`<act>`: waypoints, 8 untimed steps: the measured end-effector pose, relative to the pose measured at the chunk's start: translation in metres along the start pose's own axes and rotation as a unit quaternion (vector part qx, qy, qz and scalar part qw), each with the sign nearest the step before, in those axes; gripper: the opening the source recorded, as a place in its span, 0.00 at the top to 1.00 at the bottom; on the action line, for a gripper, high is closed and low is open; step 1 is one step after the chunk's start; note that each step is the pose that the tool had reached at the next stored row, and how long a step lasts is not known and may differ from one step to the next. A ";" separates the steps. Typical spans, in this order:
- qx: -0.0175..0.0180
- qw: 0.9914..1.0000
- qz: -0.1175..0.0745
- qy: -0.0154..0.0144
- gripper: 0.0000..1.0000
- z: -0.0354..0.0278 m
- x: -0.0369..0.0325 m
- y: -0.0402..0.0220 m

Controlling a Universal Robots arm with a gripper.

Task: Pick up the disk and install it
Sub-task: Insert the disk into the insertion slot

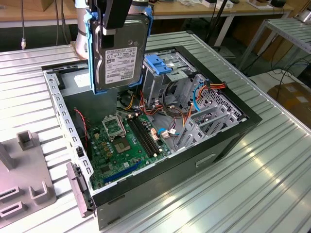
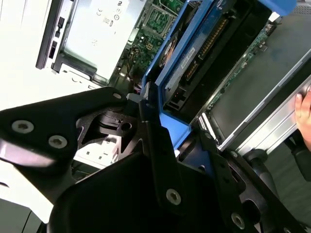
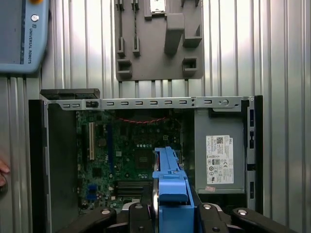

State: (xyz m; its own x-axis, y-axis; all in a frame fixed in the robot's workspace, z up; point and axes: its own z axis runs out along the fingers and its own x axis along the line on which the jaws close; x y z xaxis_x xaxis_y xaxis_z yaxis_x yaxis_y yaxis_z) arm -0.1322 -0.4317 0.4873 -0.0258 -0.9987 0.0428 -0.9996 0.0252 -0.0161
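Observation:
The disk (image 1: 119, 53), a dark drive with a white label in a blue carrier, hangs upright above the open computer case (image 1: 228, 141), over its rear left part in the exterior view. My gripper (image 1: 114, 22) is shut on the disk's upper edge. In the second wrist view the black fingers (image 2: 155, 145) clamp the blue carrier, and the disk (image 2: 194, 58) stretches away toward the case. The first wrist view looks down the disk's blue carrier edge (image 3: 170, 179) onto the motherboard (image 3: 131, 150).
A drive cage with a blue ridged handle (image 1: 158, 63) stands to the disk's right in the exterior view. A grey power supply box (image 3: 218, 155) fills one case corner. A grey fixture (image 1: 26, 187) lies on the ribbed table. A hand (image 2: 303, 111) rests at the case edge.

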 end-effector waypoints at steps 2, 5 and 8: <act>0.000 1.000 0.000 0.000 0.63 0.0001 0.0009 -0.0020; 0.000 1.000 0.000 0.000 0.63 0.0004 0.0059 -0.0037; 0.000 1.000 0.000 0.000 0.63 0.0008 0.0118 -0.0051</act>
State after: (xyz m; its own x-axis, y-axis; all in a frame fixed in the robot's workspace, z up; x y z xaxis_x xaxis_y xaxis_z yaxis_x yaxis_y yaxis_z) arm -0.1274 -0.4437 0.4870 -0.0258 -0.9988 0.0428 -0.9996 0.0251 -0.0159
